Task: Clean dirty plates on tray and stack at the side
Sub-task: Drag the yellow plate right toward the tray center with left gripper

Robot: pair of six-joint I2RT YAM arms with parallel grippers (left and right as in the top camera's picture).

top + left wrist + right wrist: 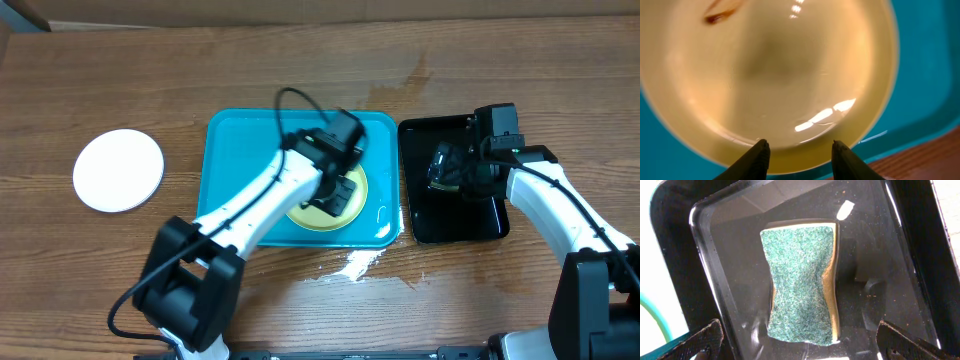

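Observation:
A pale yellow-green plate (310, 218) lies in the right half of the turquoise tray (230, 160), partly hidden by my left arm. In the left wrist view the plate (770, 75) fills the picture, wet and glossy, with a brown smear (717, 17) near its far rim. My left gripper (800, 150) hangs over the plate's near rim, jaws apart, holding nothing. A white plate (118, 170) rests on the table far left of the tray. My right gripper (805, 340) is open above a green sponge (802, 282).
The sponge lies in shallow water in a glossy black tray (420, 215) right beside the turquoise tray. A white wet splash (350, 265) marks the wooden table in front of the tray. A darker damp patch (415, 80) lies behind it.

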